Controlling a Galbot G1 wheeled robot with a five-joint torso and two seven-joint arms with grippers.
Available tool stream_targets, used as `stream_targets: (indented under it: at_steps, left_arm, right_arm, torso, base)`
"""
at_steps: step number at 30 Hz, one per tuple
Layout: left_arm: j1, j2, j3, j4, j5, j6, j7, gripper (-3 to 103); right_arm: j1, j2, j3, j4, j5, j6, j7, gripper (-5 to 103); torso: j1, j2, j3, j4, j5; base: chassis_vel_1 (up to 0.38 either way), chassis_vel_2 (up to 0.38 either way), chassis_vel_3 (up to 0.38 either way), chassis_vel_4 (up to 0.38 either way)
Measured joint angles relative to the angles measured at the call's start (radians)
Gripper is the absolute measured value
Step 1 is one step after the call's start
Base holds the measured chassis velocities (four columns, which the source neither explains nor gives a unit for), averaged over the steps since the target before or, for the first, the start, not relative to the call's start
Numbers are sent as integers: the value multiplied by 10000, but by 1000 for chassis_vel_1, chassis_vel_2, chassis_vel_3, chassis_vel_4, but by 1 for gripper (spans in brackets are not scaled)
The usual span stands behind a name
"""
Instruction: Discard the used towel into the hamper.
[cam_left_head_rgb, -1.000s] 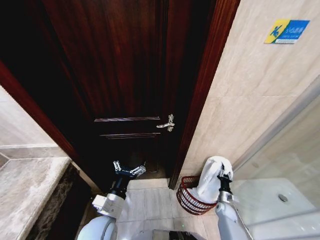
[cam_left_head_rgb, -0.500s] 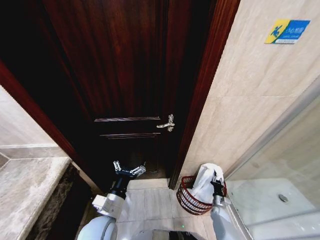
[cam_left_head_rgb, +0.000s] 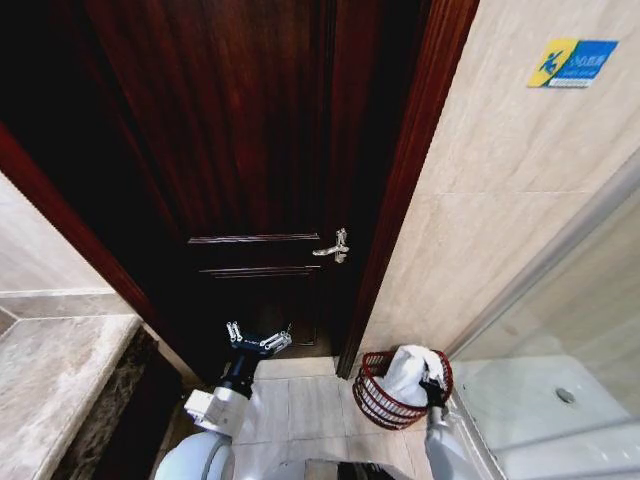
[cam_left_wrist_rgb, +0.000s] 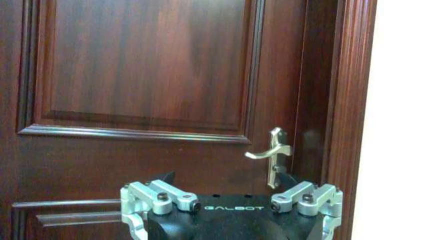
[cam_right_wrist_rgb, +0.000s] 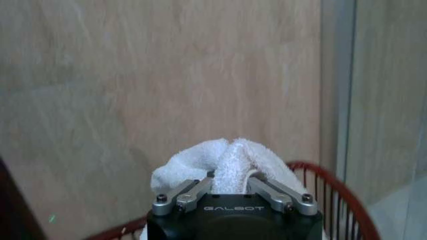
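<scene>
Closest to me, my right gripper (cam_right_wrist_rgb: 230, 181) has its jaws closed narrow on a fold of the white towel (cam_left_head_rgb: 410, 370); in the right wrist view the cloth bulges up between the two metal fingers (cam_right_wrist_rgb: 190, 192) and spills to either side. From the head camera, the right gripper (cam_left_head_rgb: 433, 388) sits at the hamper's near rim with the towel bunched inside the basket's mouth and mounded above the rim. The hamper (cam_left_head_rgb: 372, 400), a dark red wire basket, stands on the tiled floor (cam_left_head_rgb: 300, 405) against the beige wall (cam_left_head_rgb: 490, 240), just beside the door frame (cam_left_head_rgb: 400, 200) and next to the glass shower partition (cam_left_head_rgb: 560, 330).

I judge this to be the lowering step: the towel is over and partly within the hamper but not yet let go. The next move calls for lowering the towel further into the hamper before the jaws open fully so the cloth drops free, then a straight lift clear of the wire rim so nothing snags and drags the towel out. The terry pile could cling to the fingers, so I would watch for that.

My left gripper (cam_left_head_rgb: 258, 342) is parked further off to the left, jaws spread wide and empty, pointed at the dark wooden door (cam_left_wrist_rgb: 147, 75). Beyond it, the door's lever handle (cam_left_wrist_rgb: 273, 155) is well apart from the gripper.
</scene>
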Motion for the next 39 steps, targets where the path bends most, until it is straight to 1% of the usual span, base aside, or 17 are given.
stream_targets:
  at_steps: [3, 6, 7, 10, 11, 15, 16, 19, 20, 23, 24, 27, 33, 34, 35, 36, 39]
  left_arm:
    - [0, 0, 0, 0, 0, 0, 0, 100]
    - [0, 0, 0, 0, 0, 0, 0, 100]
    - [0, 0, 0, 0, 0, 0, 0, 100]
    - [0, 0, 0, 0, 0, 0, 0, 100]
    - [0, 0, 0, 0, 0, 0, 0, 100]
    - [0, 0, 0, 0, 0, 0, 0, 100]
    - [0, 0, 0, 0, 0, 0, 0, 100]
    - [0, 0, 0, 0, 0, 0, 0, 100]
    - [0, 0, 0, 0, 0, 0, 0, 100]
    - [0, 0, 0, 0, 0, 0, 0, 100]
    - [0, 0, 0, 0, 0, 0, 0, 100]
    - [0, 0, 0, 0, 0, 0, 0, 100]
    - [0, 0, 0, 0, 0, 0, 0, 100]
    - [0, 0, 0, 0, 0, 0, 0, 100]
    - [0, 0, 0, 0, 0, 0, 0, 100]
    - [0, 0, 0, 0, 0, 0, 0, 100]
    - [0, 0, 0, 0, 0, 0, 0, 100]
  right_arm:
    - [66, -16, -42, -183, -117, -367, -67, 9]
    - [285, -160, -64, -614, -420, -953, -203, 9]
    - [285, -160, -64, -614, -420, -953, -203, 9]
    - [545, -354, -100, -805, -576, -1791, -390, 9]
    - [545, -354, -100, -805, -576, -1791, -390, 9]
    - [1037, -549, -160, -1036, -1011, -3100, -639, 9]
    - [1037, -549, -160, -1036, -1011, -3100, -639, 9]
    - [1626, -662, -182, -1455, -1619, -3908, -965, 9]
    - [1626, -662, -182, -1455, -1619, -3908, -965, 9]
    - [1901, -685, -232, -1420, -2411, -4908, -1284, 9]
    - [1901, -685, -232, -1420, -2411, -4908, -1284, 9]
    - [2062, -593, -326, -1411, -3218, -5378, -1545, 9]
    - [2285, -253, -514, -1623, -3629, -5570, -1843, 9]
    - [2318, -164, -529, -1662, -3896, -5570, -1844, 9]
    - [2370, -105, -523, -1734, -4215, -5563, -1754, 9]
    - [2370, -105, -523, -1734, -4215, -5563, -1754, 9]
    - [2513, -170, -510, -1948, -4907, -5549, -983, 9]
  torso:
    - [0, 0, 0, -1, -2]
    - [0, 0, 0, -3, -2]
    - [0, 0, 0, -3, -2]
    - [0, 0, 0, -2, -3]
    - [0, 0, 0, -2, -3]
    - [0, 0, 0, -3, -3]
    - [0, 0, 0, -3, -3]
    - [0, 0, 0, -1, 0]
    - [0, 0, 0, -1, 0]
    - [0, 0, 1, -2, -2]
    - [0, 0, 1, -2, -2]
    - [0, 0, 0, -4, -4]
    - [0, 0, 0, -2, -3]
    - [0, 0, 1, 0, 1]
    - [0, 0, 0, 0, 2]
    - [0, 0, 0, 0, 2]
    - [0, 0, 0, 1, 3]
  base:
    - [0, 0, 0, 0]
    - [0, 0, 0, 0]
    - [0, 0, 0, 0]
    - [0, 0, 0, 0]
    - [0, 0, 0, 0]
    - [0, 0, 0, 0]
    - [0, 0, 0, 0]
    - [0, 0, 0, 0]
    - [0, 0, 0, 0]
    - [0, 0, 0, 0]
    - [0, 0, 0, 0]
    - [0, 0, 0, 0]
    - [0, 0, 0, 0]
    - [0, 0, 0, 0]
    - [0, 0, 0, 0]
    - [0, 0, 0, 0]
    - [0, 0, 0, 0]
